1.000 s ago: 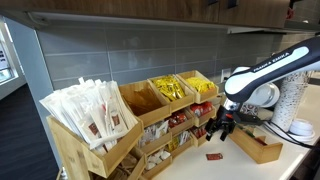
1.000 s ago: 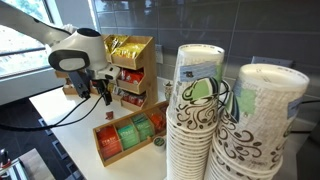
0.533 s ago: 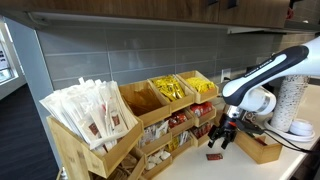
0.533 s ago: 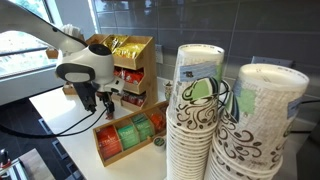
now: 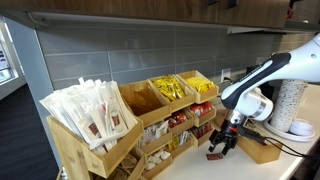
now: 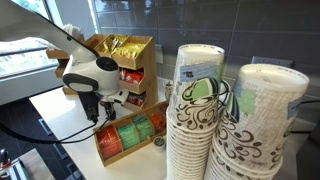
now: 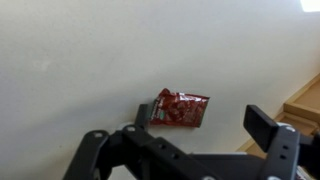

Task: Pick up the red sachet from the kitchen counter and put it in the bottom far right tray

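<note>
The red sachet (image 7: 182, 108) lies flat on the pale kitchen counter (image 7: 80, 60), small and crinkled. My gripper (image 7: 205, 122) is open just above it, one finger (image 7: 143, 113) at the sachet's left edge and the other (image 7: 268, 128) well to its right. In an exterior view the gripper (image 5: 222, 145) hangs low over the counter beside the bamboo rack, with the sachet (image 5: 213, 156) under it. The bottom far right tray (image 5: 203, 128) holds small red and dark sachets. In an exterior view the arm (image 6: 92, 80) hides the sachet.
A low wooden box (image 5: 258, 145) stands right beside the gripper; it holds green and red packets (image 6: 130, 135) and its corner shows in the wrist view (image 7: 305, 100). Yellow packets (image 5: 170, 92) fill upper trays. Stacked paper cups (image 6: 205, 115) stand close to one camera.
The gripper has come down toward the counter, ending open over the red sachet. The sachet has not moved.
</note>
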Robot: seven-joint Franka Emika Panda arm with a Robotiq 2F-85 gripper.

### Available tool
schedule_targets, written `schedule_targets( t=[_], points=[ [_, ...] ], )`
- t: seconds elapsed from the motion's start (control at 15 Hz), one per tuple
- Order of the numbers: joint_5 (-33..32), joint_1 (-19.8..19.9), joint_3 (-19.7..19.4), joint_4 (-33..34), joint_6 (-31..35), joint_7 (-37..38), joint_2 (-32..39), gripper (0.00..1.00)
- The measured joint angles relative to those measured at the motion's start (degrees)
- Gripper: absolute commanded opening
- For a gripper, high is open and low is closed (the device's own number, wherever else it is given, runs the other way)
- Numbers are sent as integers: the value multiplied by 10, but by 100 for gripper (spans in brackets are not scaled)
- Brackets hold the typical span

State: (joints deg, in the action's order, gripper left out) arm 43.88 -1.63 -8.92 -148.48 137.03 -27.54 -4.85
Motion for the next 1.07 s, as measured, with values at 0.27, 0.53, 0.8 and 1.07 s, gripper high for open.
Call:
schedule_targets(
  t=[0.27, 0.53, 0.8, 1.07],
  points=[
    [9, 14, 3, 1, 0, -6, 12, 58],
    [14, 21, 6, 3, 0, -8, 19, 31],
    [14, 29, 8, 4, 0, -8, 22, 1],
    [15, 32, 10, 4, 0, -9, 24, 0]
  ],
)
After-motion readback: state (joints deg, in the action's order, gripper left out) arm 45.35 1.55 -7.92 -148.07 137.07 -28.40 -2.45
